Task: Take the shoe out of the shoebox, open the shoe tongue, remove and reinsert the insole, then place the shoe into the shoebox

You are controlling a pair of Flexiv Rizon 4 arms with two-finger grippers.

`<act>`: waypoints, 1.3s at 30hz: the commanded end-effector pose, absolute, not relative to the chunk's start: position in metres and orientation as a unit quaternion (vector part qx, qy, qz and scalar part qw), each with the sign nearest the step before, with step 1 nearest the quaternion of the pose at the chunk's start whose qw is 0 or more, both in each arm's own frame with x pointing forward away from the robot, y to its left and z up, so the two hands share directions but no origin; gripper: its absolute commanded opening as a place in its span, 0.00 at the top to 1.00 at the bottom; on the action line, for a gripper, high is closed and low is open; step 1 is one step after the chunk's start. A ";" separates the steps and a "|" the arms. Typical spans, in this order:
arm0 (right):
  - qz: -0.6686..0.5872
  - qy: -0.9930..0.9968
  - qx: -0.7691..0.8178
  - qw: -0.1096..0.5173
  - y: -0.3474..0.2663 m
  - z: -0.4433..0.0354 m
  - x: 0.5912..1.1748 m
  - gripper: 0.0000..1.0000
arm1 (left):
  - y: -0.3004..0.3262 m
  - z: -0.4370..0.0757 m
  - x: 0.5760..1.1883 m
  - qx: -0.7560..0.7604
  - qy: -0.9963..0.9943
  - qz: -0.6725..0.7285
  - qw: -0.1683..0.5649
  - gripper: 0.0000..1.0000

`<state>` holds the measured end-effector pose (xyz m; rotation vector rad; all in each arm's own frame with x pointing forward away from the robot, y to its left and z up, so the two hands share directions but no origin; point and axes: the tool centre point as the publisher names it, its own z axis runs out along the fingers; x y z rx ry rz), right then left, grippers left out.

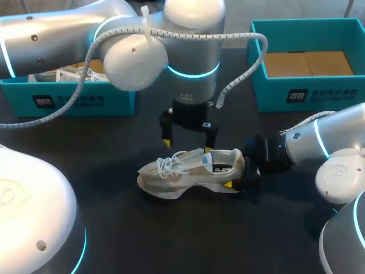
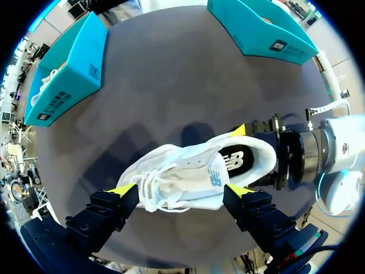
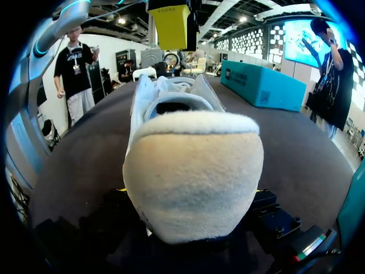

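Heel-on to the right wrist camera, the shoe (image 3: 194,171) fills the space between that gripper's fingers, its cream heel spanning the whole gap.

At the table's (image 1: 114,217) far left stands a teal box (image 1: 68,97) with something white inside; what it is cannot be told. Next comes the left gripper (image 1: 187,145), hanging from its arm over the middle of the table with its jaws wide apart. The yellow tips sit just above the shoe's laced middle. Seen from the left wrist, the shoe lies under and between the two fingers, the laces near one and the heel opening near the other. Neither tip touches it.

The shoe rests on the dark table, outside both boxes, toe to the left and heel to the right. The right gripper (image 1: 238,171) comes in low from the right, its jaws clamped on the heel, one finger on each side. At the far right is a second teal box (image 1: 308,94) lined with brown card (image 1: 305,63).
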<state>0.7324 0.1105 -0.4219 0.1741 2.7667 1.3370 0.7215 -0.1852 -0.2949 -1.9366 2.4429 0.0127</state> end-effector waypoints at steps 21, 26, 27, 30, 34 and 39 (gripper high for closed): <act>0.433 0.899 0.057 0.032 0.110 -0.424 0.731 1.00 | -0.218 -0.337 0.714 -0.596 0.802 0.043 0.000 0.00; 0.433 0.899 0.057 0.032 0.110 -0.424 0.731 1.00 | -0.216 -0.343 0.711 -0.596 0.801 0.054 0.007 0.00; 0.433 0.899 0.057 0.032 0.110 -0.424 0.731 1.00 | -0.215 -0.343 0.710 -0.596 0.801 0.056 0.009 0.00; 0.433 0.899 0.057 0.032 0.110 -0.424 0.731 1.00 | -0.211 -0.346 0.709 -0.598 0.799 0.061 0.017 0.00; 0.433 0.899 0.057 0.032 0.110 -0.424 0.731 1.00 | -0.206 -0.349 0.711 -0.605 0.793 0.066 0.037 0.00; 0.433 0.899 0.057 0.032 0.110 -0.424 0.731 1.00 | -0.201 -0.350 0.716 -0.613 0.787 0.060 0.047 0.00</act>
